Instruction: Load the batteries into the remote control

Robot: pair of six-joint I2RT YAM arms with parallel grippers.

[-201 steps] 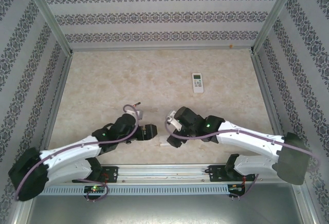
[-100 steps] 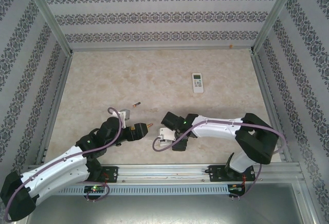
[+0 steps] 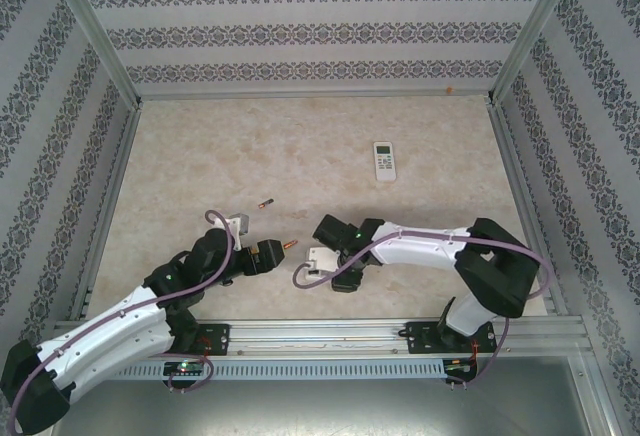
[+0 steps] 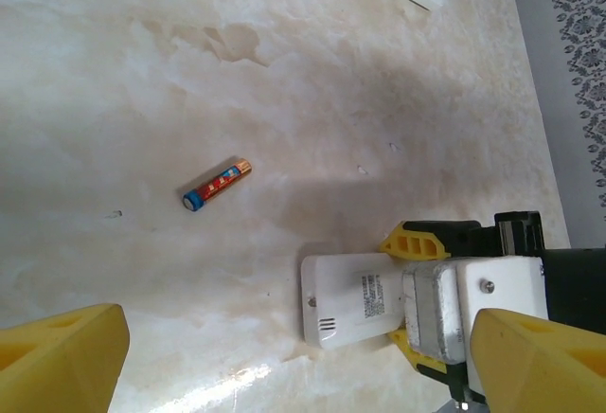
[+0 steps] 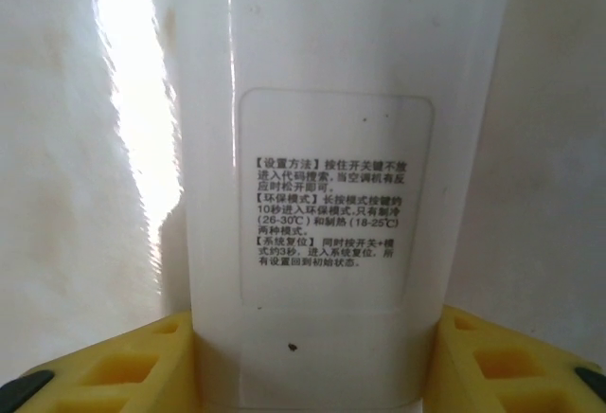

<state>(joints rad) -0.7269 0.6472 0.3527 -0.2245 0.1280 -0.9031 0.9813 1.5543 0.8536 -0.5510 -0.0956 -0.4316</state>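
Tabletop [image 4: 123,81] lies open around the battery [image 4: 216,184]; the remote [image 4: 346,314] sits near it.

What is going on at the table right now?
The right gripper has its fingers against both long edges of a white remote lying face down near the arm bases. The left gripper is open and empty beside it. One battery lies loose on the table just off its tip, another battery farther out. A second remote sits face up toward the back. Neither battery is picked up.
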